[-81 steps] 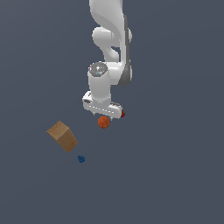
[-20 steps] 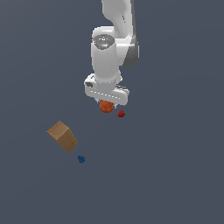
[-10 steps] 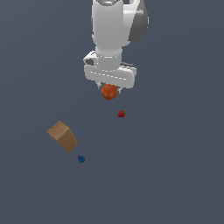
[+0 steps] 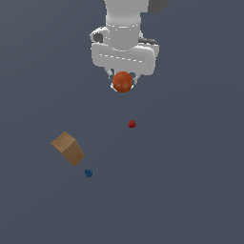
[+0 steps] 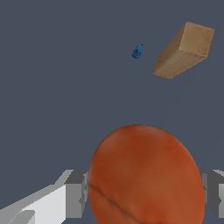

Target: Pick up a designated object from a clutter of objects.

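Observation:
The orange-red ball [image 4: 123, 82] hangs high above the grey floor, held in my gripper [image 4: 123, 81], which is shut on it. In the wrist view the ball [image 5: 146, 177] fills the lower part of the picture, with a grey finger [image 5: 76, 192] pressed against each side. Below it on the floor lie the rest of the clutter: a small red strawberry-like piece [image 4: 132, 124], a tan box [image 4: 68, 148] and a tiny blue piece [image 4: 88, 173]. The wrist view also shows the tan box [image 5: 183, 50] and the blue piece [image 5: 137, 52].
The white arm [image 4: 125, 28] rises out of the top of the exterior view. The floor [image 4: 190, 181] is a flat dark grey surface with no edges in sight.
My gripper has risen steadily with the ball held in it, lifting away from the strawberry-like piece on the floor. The box, blue piece and strawberry piece have stayed put.

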{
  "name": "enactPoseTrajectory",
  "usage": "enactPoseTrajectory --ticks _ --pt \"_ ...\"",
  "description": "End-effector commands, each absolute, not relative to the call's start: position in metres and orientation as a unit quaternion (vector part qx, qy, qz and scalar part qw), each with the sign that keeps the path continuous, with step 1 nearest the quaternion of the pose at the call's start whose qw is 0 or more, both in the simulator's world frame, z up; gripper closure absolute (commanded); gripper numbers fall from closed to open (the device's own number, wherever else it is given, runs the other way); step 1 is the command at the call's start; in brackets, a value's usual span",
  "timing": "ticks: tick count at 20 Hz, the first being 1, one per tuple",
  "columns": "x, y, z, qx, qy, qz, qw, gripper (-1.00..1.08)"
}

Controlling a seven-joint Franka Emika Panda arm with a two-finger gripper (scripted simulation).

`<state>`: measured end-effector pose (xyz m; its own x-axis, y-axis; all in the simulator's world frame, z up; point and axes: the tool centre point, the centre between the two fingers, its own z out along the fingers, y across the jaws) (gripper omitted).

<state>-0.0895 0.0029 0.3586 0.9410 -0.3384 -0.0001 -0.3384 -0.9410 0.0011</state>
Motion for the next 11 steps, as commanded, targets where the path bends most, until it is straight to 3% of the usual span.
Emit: enactPoseTrajectory --ticks 1,11 --pt "-0.089 0.005 0.374 0.985 -0.172 0.000 0.000 1.08" --pt "-0.088 0.009 0.398 0.985 -0.172 0.000 0.000 1.08"
